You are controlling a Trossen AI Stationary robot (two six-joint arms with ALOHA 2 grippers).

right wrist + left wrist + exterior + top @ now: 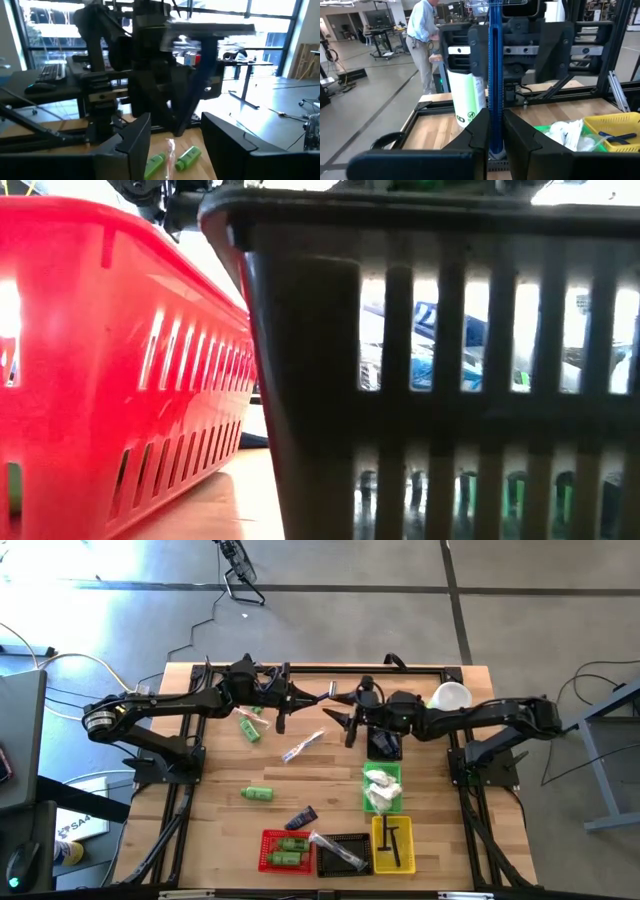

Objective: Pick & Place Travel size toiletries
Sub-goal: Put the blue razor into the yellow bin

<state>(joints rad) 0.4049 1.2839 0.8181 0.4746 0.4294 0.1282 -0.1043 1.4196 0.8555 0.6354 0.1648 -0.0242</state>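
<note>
You have the left gripper [495, 145] raised over the far middle of the table [215, 765], jaws closed on a thin blue toiletry item [495, 75] that stands upright between its fingers; I cannot tell its exact kind. The right gripper [177, 135] faces it at close range, just beside it in the high view, with jaws standing apart and nothing between them; the blue item shows ahead of its fingers, gripped by the opposite arm. On the bare wood under and near the left gripper lie two small green bottles [248, 728], a clear-wrapped toothbrush [300, 748] and, nearer the front, a third green bottle [258, 794] and a dark navy tube [302, 818], all apart from one another. Along the front edge you have a red basket [266, 840] holding green bottles, a black basket [356, 840] touching it and holding a wrapped item, and a yellow basket [378, 850] holding thin black pieces. A green basket [397, 772] behind the yellow one holds white packets [380, 790]. A white canister [450, 697] stands by the right arm at the far right of the table. The low view is filled by the walls of the red and black baskets. A person [422, 35] stands in the room beyond the table.
</note>
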